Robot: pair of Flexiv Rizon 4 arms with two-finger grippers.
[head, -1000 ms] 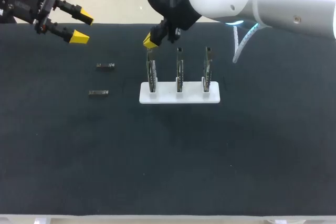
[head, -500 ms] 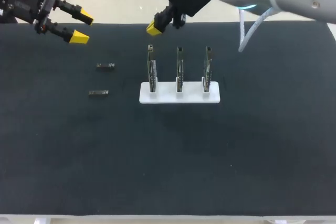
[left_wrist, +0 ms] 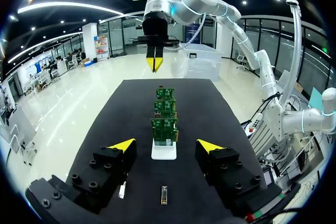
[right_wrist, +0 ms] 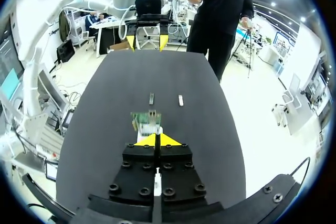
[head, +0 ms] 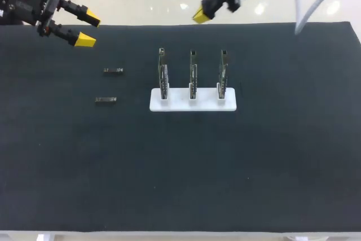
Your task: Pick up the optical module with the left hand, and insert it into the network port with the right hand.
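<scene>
Two small optical modules [head: 113, 71] [head: 106, 100] lie flat on the black mat, left of a white stand [head: 193, 104] with three upright port boards [head: 193, 74]. The leftmost board [head: 162, 71] has a small pale piece at its top. My left gripper [head: 89, 30] hangs open at the back left corner, apart from the modules; under it in the left wrist view lie the modules [left_wrist: 164, 194] [left_wrist: 122, 190], with the stand [left_wrist: 164, 153] ahead of the left gripper [left_wrist: 167, 145]. My right gripper [head: 203, 15] is shut and empty, high over the back edge; in its own view the right gripper [right_wrist: 156, 140] looks down on the boards [right_wrist: 147, 121].
The black mat [head: 180, 167] covers the whole table, with wide bare cloth in front of the stand and to its right. Nothing else stands on it.
My right gripper has lifted off the top of the leftmost board and swung back and to the right, staying shut. The left arm has not moved.
</scene>
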